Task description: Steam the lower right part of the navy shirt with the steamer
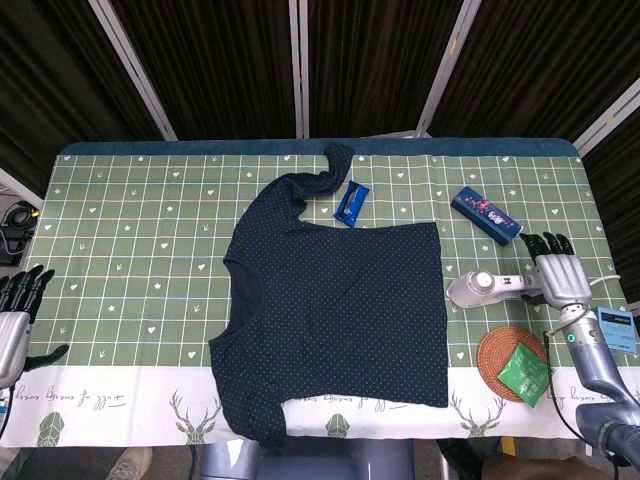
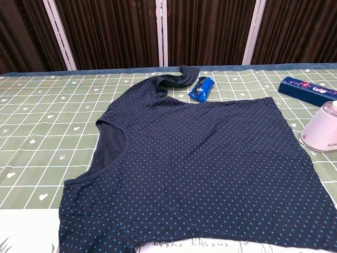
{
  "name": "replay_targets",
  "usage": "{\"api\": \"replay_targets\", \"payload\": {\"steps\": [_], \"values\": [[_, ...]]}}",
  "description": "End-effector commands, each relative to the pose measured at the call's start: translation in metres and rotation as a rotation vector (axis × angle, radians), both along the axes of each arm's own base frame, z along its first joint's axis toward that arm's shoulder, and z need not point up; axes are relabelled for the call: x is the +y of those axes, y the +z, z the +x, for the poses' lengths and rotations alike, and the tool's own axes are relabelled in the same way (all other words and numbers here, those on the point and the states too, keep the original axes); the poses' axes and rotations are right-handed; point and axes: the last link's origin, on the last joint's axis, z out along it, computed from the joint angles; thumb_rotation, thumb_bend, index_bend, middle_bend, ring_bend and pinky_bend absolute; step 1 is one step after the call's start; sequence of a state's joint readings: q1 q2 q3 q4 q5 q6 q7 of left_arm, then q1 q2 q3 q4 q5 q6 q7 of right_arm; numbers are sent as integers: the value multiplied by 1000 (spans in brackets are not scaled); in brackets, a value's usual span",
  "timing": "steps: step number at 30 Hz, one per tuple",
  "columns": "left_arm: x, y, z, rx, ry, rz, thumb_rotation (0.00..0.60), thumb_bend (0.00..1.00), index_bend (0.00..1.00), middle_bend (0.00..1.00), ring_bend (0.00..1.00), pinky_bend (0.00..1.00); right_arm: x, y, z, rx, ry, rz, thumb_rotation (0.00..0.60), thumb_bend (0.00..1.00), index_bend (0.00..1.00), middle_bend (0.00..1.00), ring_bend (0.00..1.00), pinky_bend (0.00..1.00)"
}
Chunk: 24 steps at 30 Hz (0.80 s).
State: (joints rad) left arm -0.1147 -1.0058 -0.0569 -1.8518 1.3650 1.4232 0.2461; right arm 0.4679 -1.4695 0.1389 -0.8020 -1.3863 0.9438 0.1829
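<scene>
The navy dotted shirt (image 1: 340, 300) lies flat mid-table with its collar to the left; it fills most of the chest view (image 2: 195, 168). Just off its right hem lies the white steamer (image 1: 490, 288), handle pointing right; only its head (image 2: 321, 134) shows in the chest view. My right hand (image 1: 558, 278) is at the end of the steamer's handle, fingers spread and pointing away, not closed around it. My left hand (image 1: 15, 320) hangs open off the table's left edge, holding nothing. Neither hand shows in the chest view.
A blue snack packet (image 1: 351, 203) lies by the shirt's upper sleeve. A long blue box (image 1: 486, 214) sits behind the steamer. A round woven coaster (image 1: 500, 345) with a green packet (image 1: 524, 372) on it lies in front of the steamer, near the front edge.
</scene>
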Motion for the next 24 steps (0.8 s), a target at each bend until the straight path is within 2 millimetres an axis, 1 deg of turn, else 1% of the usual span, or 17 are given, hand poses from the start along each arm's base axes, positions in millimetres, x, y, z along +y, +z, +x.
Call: {"api": "replay_targets", "payload": {"steps": [1,4,8,17,24], "values": [[1,0,-1,0,2,0,600,0,0,0,0,0,-4,-8,2,-6,5,9,600,282,121,218,110,122],[1,-1,-1,2,6,-1,600,0,0,0,0,0,-7,-12,3,-17,9,0,600,312,137,227,119,123],[2,-1,-2,2,9,-4,600,0,0,0,0,0,-11,-15,5,-27,13,-8,600,399,157,241,133,123],[3,-2,-3,5,13,-5,600,0,0,0,0,0,-18,-21,5,-24,1,8,600,516,166,247,141,123],[3,-3,-4,6,17,-8,600,0,0,0,0,0,-21,-27,0,3,-19,58,600,585,190,306,185,140]]}}
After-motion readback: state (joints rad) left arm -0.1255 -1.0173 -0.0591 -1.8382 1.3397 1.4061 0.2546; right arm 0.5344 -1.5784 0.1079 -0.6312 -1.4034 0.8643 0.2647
